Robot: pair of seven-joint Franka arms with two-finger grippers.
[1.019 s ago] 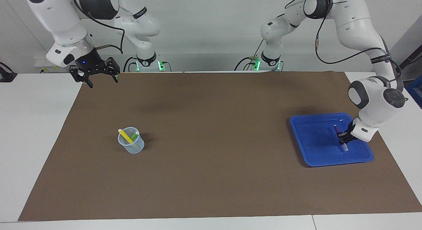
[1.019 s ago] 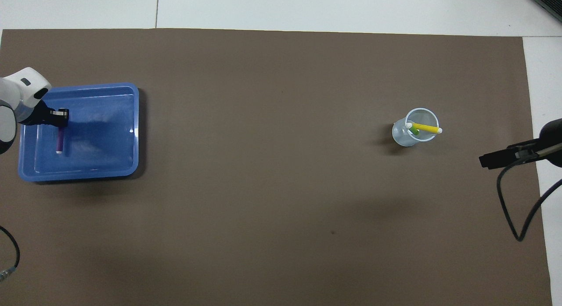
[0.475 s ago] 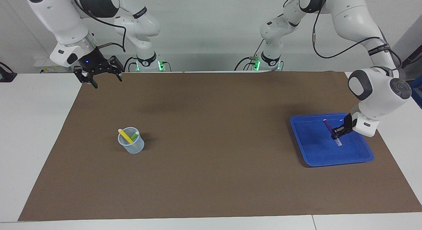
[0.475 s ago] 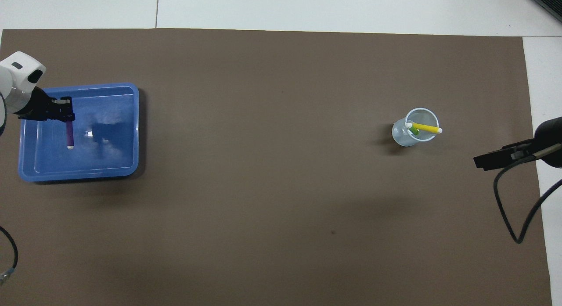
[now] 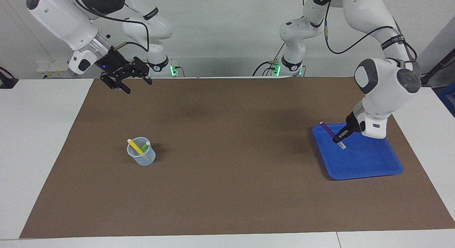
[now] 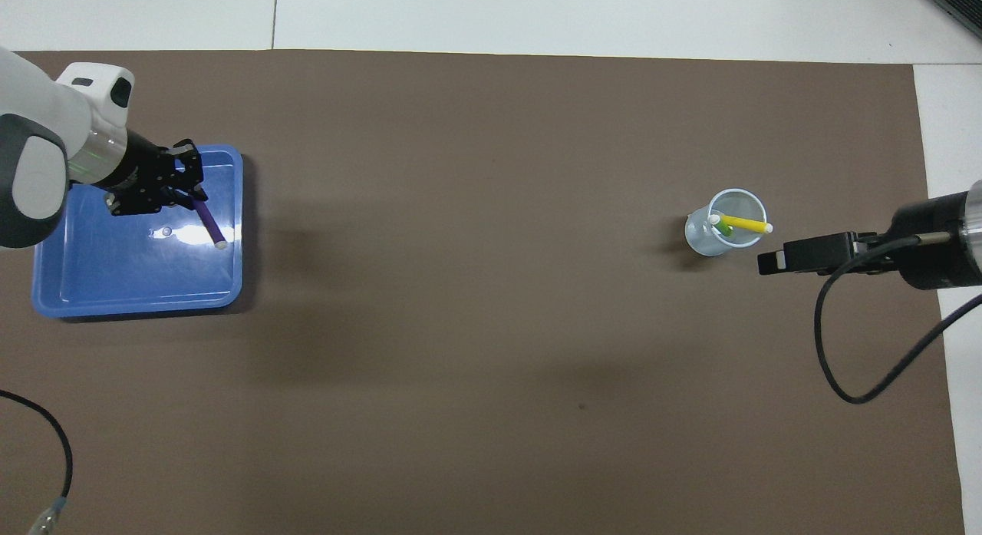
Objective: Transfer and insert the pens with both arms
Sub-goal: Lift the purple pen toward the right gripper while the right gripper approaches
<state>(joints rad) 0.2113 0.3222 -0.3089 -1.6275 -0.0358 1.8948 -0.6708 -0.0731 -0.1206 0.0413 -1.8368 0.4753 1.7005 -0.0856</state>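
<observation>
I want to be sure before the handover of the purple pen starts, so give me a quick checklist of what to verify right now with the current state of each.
1. Left gripper shut on the purple pen: ok, the pen is clamped near its pale end.
2. Pen lifted off the blue tray: ok, it hangs tilted over the tray's edge.
3. Right gripper free to receive: ok, fingers open, nothing held, raised over the mat near the clear cup.
4. Clear cup upright: ok.
5. Room in the cup: ok, only the yellow pen and green pen lean in it.
6. Grip firm enough for the transfer: cannot tell.
</observation>
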